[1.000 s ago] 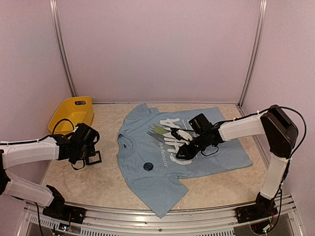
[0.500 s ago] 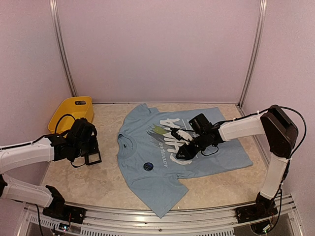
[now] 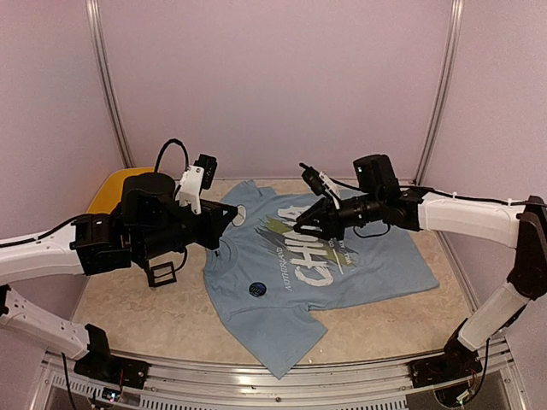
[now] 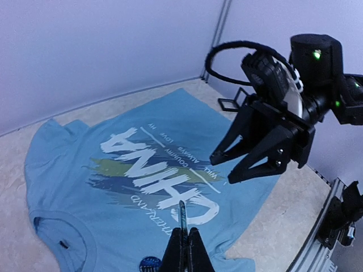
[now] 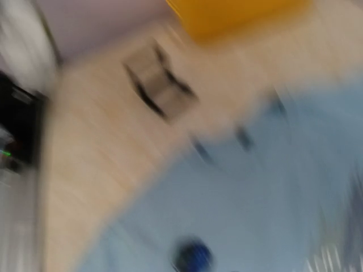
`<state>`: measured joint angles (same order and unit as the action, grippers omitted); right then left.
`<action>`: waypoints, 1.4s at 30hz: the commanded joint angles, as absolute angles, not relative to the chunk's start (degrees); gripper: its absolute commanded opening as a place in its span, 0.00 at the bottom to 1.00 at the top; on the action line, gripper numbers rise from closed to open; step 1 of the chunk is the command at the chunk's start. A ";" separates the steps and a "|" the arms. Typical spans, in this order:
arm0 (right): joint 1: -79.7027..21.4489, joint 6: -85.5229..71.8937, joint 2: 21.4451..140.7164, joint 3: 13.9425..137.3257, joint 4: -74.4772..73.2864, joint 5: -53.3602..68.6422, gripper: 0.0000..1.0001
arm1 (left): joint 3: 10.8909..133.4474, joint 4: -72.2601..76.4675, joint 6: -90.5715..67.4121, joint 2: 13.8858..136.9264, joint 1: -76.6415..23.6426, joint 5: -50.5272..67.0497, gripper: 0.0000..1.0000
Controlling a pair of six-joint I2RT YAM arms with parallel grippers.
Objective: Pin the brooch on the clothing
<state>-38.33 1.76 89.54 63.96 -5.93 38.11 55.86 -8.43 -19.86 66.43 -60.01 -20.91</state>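
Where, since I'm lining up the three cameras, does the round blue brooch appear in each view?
Top external: brooch lower centre, on the T-shirt.
Left wrist: brooch at the bottom edge, left of centre.
Right wrist: brooch is a blurred blue spot, bottom centre.
Shared landmark: the light blue T-shirt under it.

The enclosure has plain pale lilac wall panels (image 3: 273,85) on three sides, joined at the rear corners by silver metal posts (image 3: 109,85). The work surface is a beige, stone-patterned tabletop (image 3: 171,316). A metal rail (image 3: 282,389) borders its near edge. Lighting is even and diffuse.
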 commanded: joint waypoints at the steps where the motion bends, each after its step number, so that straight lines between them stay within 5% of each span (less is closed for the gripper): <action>1: -39.08 0.64 85.31 67.06 -0.14 55.60 0.32 | 60.52 -0.47 -10.06 69.76 -64.78 -11.19 0.00; 9: -40.95 -2.76 78.82 64.09 9.74 65.34 0.33 | 67.99 -0.64 -5.33 75.17 -68.11 -2.62 0.00; 14: -41.46 -0.64 77.69 63.36 6.07 64.40 0.17 | 68.67 -0.79 -4.93 75.78 -68.22 -0.92 0.00; 27: -41.63 1.31 79.62 63.63 4.19 63.90 0.03 | 68.00 -1.23 -5.11 75.12 -68.46 -0.35 0.00; 42: -41.96 2.44 81.81 64.48 1.72 65.23 0.04 | 66.76 -0.44 -4.93 74.45 -68.49 -1.24 0.00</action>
